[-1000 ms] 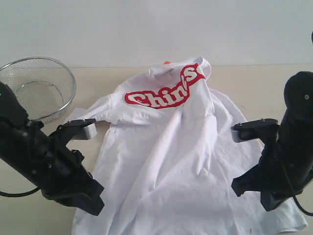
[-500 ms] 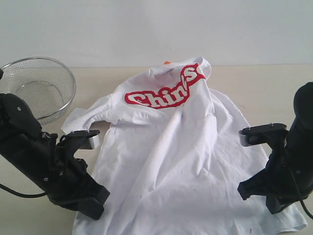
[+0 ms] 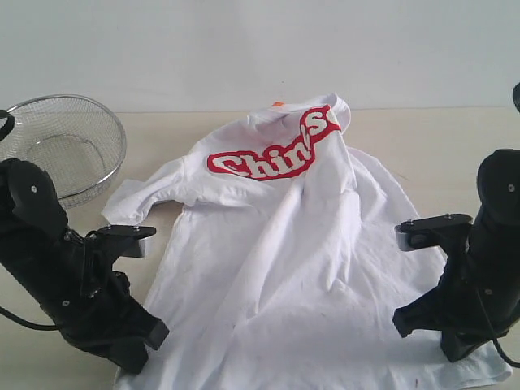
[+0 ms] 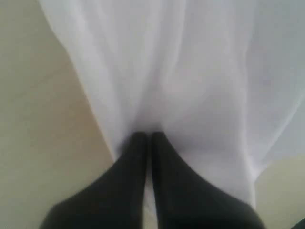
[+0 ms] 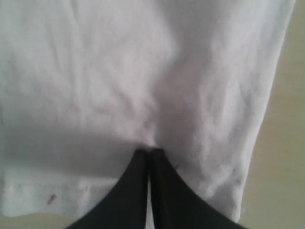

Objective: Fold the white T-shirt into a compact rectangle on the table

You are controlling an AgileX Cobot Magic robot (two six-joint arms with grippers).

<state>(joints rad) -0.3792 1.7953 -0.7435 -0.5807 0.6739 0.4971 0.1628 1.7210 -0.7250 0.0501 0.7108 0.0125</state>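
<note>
white T-shirt [image 3: 292, 244] lies rumpled on the table [image 3: 422, 138], red lettering up at the far end, wire basket [image 3: 65, 142] off to the side. left arm [image 3: 57, 268] & right arm [image 3: 487, 244] both angle down at the near hem corners. left gripper [image 4: 148, 136] is pinched tight on the fabric, right gripper [image 5: 149, 151] same, w/ cloth puckering at the tips.

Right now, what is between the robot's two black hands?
The crumpled white short-sleeved T-shirt fills that stretch, as the exterior view shows. The left hand and right hand each pinch its cloth.
</note>
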